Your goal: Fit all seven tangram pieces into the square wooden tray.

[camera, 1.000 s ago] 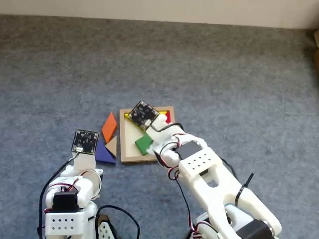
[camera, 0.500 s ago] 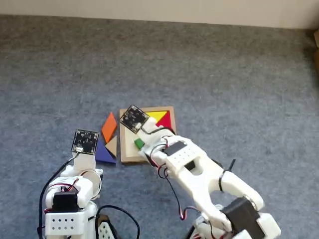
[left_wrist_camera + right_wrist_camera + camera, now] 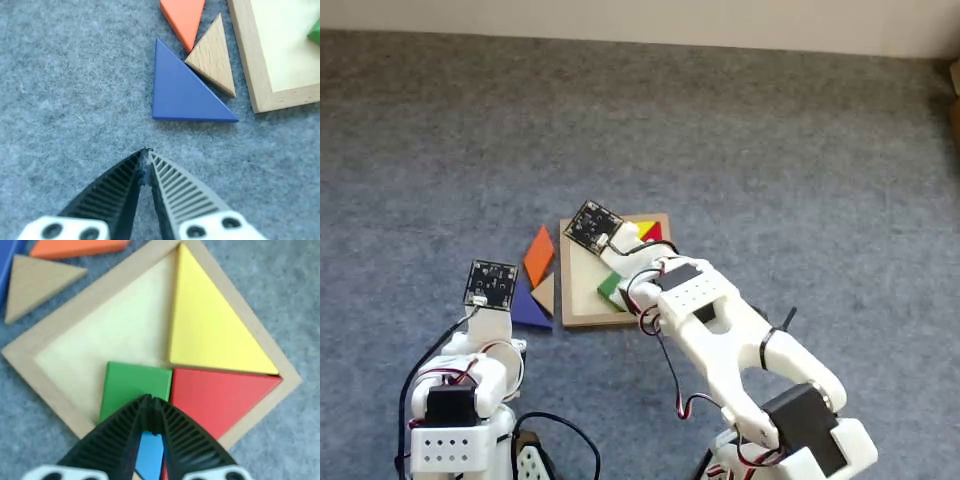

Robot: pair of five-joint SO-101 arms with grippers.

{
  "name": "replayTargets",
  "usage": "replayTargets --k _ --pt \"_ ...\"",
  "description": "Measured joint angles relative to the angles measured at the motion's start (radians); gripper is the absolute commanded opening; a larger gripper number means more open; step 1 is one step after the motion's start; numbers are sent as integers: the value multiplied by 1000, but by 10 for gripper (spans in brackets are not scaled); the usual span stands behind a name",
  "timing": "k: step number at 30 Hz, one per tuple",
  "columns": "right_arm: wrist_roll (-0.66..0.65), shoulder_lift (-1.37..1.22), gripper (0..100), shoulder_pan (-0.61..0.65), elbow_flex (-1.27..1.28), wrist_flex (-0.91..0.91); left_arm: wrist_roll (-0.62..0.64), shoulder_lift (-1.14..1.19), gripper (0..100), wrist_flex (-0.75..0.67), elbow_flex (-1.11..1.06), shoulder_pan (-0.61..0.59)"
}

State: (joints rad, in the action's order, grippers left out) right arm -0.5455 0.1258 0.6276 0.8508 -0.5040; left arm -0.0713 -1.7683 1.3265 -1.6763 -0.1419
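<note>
The square wooden tray (image 3: 582, 318) (image 3: 35, 375) holds a yellow triangle (image 3: 210, 335), a red triangle (image 3: 220, 395), a green square (image 3: 135, 385) (image 3: 610, 287) and a light blue piece (image 3: 150, 455) partly under my fingers. My right gripper (image 3: 150, 402) is shut, its tips at the green square's edge. Left of the tray on the carpet lie an orange piece (image 3: 539, 255) (image 3: 184, 17), a bare wooden triangle (image 3: 545, 292) (image 3: 212, 57) and a dark blue triangle (image 3: 530, 308) (image 3: 182, 92). The left gripper (image 3: 146, 155) is shut and empty, just short of the dark blue triangle.
Grey carpet (image 3: 770, 150) covers the whole table around the tray. The three loose pieces touch one another beside the tray's left rim (image 3: 252, 65). A pale part of the tray floor (image 3: 125, 325) lies bare beside the yellow triangle.
The right arm swung left over the tray, then a little back, and its wrist turned. The green square shifted slightly in the tray. The left arm stayed still.
</note>
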Motion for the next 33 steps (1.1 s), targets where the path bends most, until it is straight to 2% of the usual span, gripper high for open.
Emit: replayTargets --k 10,18,23,28,33 --pt "-6 -2 12 -57 -23 -23 0 0 5 0 0 0" --pt "-9 196 12 -121 41 -32 0 0 5 0 0 0" --pt "-6 304 12 -186 160 103 0 0 5 0 0 0" --pt "124 376 12 -252 252 282 0 0 5 0 0 0" --pt "210 408 12 -290 265 358 0 0 5 0 0 0"
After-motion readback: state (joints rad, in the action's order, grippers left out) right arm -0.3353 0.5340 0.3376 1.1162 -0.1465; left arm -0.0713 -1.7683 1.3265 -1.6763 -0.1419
